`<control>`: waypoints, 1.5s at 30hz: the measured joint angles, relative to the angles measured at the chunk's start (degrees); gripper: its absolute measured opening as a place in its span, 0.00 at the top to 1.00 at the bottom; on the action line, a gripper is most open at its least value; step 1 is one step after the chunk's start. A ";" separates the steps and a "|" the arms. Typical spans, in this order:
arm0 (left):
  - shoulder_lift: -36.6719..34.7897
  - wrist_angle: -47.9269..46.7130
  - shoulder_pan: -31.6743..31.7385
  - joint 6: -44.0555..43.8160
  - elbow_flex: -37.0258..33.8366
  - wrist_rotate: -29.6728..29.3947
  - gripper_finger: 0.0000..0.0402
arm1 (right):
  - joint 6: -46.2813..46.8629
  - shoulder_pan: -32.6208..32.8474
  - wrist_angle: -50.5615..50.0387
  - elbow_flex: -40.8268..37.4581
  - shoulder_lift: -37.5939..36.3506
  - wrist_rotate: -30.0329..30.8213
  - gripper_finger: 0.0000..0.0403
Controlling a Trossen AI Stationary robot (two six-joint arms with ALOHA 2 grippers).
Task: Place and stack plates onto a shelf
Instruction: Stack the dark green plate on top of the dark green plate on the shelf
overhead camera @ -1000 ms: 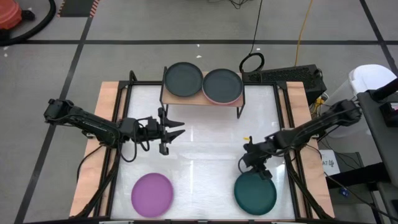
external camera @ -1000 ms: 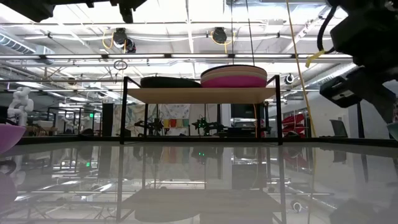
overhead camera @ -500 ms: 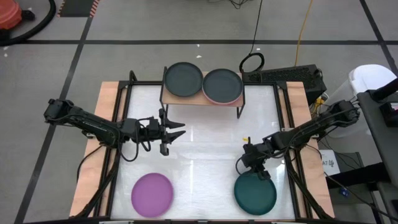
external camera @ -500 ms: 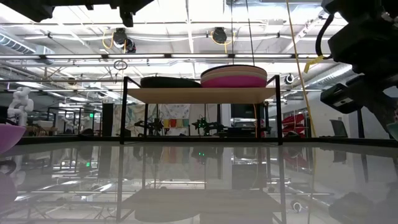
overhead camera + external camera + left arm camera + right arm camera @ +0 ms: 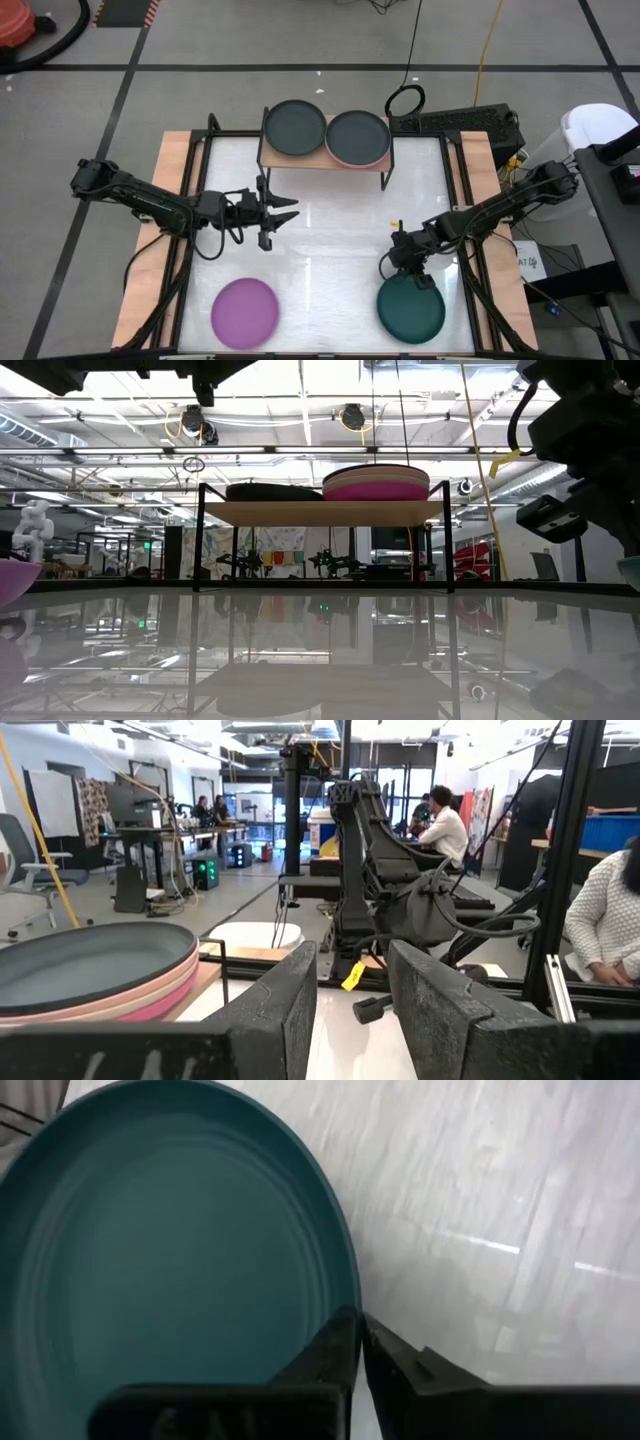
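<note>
A dark teal plate (image 5: 411, 311) lies flat on the table at the near right. My right gripper (image 5: 392, 268) is shut at its far-left rim. A purple plate (image 5: 245, 312) lies at the near left. The shelf (image 5: 325, 163) stands at the table's far edge. It carries a charcoal plate (image 5: 295, 128) and, beside it, a stack (image 5: 357, 137) with a grey-teal plate on top and pink ones beneath (image 5: 376, 484). My left gripper (image 5: 278, 212) hovers open above the table's left middle, pointing level toward the right. My right gripper pinches the teal plate's rim (image 5: 345, 1295) between its two fingers (image 5: 330, 1348), one over the plate's inside and one outside the edge. The fingers slant down from the far side. The plate lies flat on the table.
The white table top (image 5: 330, 240) shows bare between the shelf and the two near plates. Wooden side rails (image 5: 150, 260) run along both edges. Cables and a power strip (image 5: 455, 120) lie behind the far right corner. People sit in the room beyond.
My right gripper has sunk a little toward the teal plate's far rim. The plates and the shelf lie as they did.
</note>
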 joint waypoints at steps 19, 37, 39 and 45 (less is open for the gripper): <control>0.26 -0.33 0.00 -0.93 0.00 -1.26 0.67 | 1.19 -0.43 1.01 -0.04 -5.26 2.39 1.00; -1.09 -4.43 1.86 1.87 0.00 -8.69 0.67 | -2.48 -16.09 21.78 0.04 -16.86 23.93 1.00; -2.48 -4.54 1.86 2.20 0.00 -9.66 0.67 | -2.76 -19.18 22.82 0.98 -16.96 23.88 1.00; -8.77 -4.21 0.73 3.01 0.00 -9.84 0.67 | -2.92 -27.65 23.15 8.34 -15.25 22.12 1.00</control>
